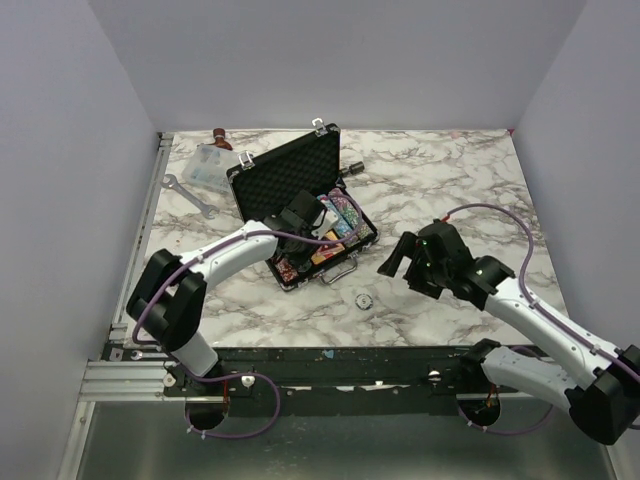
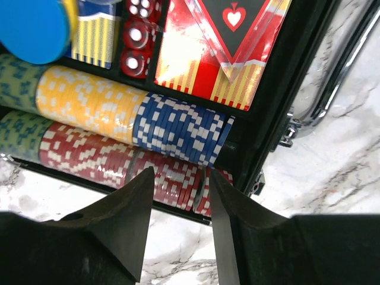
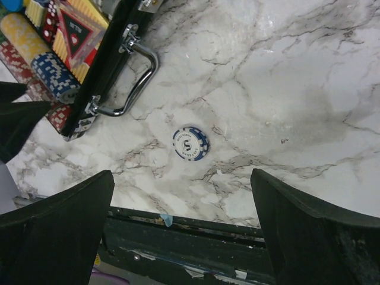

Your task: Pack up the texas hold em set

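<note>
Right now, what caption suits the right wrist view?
Open right gripper hovers over a lone chip beside the case.

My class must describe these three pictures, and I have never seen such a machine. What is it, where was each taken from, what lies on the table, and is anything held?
Two robot arms stand at a marble table. The wide picture looks down from above; the other two come from cameras on the wrists. The left gripper hangs over chip rows in an open black briefcase, near a card box, red dice and a blue disc. The right gripper hovers above one loose blue-and-white chip. Both are open, holding nothing. A wrench and a clear plastic box lie beside the case.
</note>
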Controlling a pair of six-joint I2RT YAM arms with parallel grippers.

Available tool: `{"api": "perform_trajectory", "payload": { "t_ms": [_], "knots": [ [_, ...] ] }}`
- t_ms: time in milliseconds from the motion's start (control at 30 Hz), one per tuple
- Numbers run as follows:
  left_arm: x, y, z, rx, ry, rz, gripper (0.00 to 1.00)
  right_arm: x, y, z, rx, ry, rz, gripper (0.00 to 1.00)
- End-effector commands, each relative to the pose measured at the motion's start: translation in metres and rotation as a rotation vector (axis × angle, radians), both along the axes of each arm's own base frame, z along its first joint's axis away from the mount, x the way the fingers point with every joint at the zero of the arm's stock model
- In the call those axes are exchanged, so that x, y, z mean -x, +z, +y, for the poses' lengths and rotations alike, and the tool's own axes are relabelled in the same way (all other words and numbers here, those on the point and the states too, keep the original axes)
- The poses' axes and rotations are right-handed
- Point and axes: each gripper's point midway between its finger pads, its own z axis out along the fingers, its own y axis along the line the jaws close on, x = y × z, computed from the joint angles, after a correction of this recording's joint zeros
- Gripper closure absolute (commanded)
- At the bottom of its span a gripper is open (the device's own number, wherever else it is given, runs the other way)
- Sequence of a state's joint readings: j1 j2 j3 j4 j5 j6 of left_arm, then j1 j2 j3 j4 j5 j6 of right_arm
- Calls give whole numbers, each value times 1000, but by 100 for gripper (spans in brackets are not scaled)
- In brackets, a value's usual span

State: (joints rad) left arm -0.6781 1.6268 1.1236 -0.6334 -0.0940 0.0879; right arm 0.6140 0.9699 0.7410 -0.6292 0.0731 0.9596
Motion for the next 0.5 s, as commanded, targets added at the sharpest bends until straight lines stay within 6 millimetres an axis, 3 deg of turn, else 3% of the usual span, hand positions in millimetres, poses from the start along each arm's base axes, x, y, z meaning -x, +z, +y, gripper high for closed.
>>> {"api": "perform_trajectory", "payload": {
  "t_ms": [0, 200, 367, 467],
  "knots": [
    [-6, 59, -18, 187, 8, -118, 57, 5, -13, 8, -3, 11, 95, 0],
    [2, 128, -27, 464, 43, -252, 50, 14, -49, 19, -4, -85, 317, 2],
    [5, 169, -9, 625, 145, -395, 39, 16, -63, 35, 18, -134, 441, 4],
    [9, 189, 2, 685, 182, -462, 38, 16, -74, 42, 58, -180, 526, 4]
  ]
}}
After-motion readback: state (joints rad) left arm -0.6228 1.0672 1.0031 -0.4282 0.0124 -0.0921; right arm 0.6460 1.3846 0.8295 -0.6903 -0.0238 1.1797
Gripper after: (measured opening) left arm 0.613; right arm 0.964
